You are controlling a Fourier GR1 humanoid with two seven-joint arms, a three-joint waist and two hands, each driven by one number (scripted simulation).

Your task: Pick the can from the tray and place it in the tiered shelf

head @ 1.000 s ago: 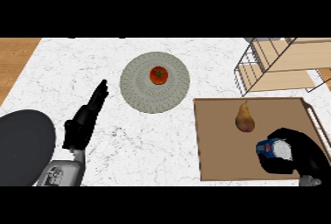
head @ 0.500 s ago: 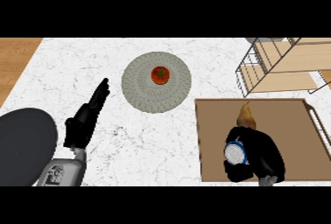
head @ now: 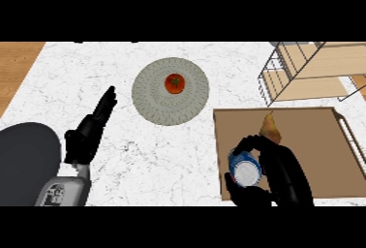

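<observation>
A blue can with a pale lid (head: 245, 169) is held over the left part of the brown tray (head: 322, 126); my right hand (head: 282, 167) is curled round it, fingers above and thumb below. A yellow-brown pear (head: 269, 128) lies on the tray just beyond the hand. The tiered wire shelf (head: 314, 72) with wooden boards stands at the upper right, well away from the can. My left hand (head: 89, 131) rests open at the left, fingers pointing up.
A grey plate (head: 170, 91) with a red tomato (head: 174, 83) sits on the white marble counter, left of the shelf. A strip of wooden surface (head: 14, 68) shows at the far left edge.
My right hand has carried the can leftward over the tray, from its right side to its left part near the pear. The left hand has stayed still.
</observation>
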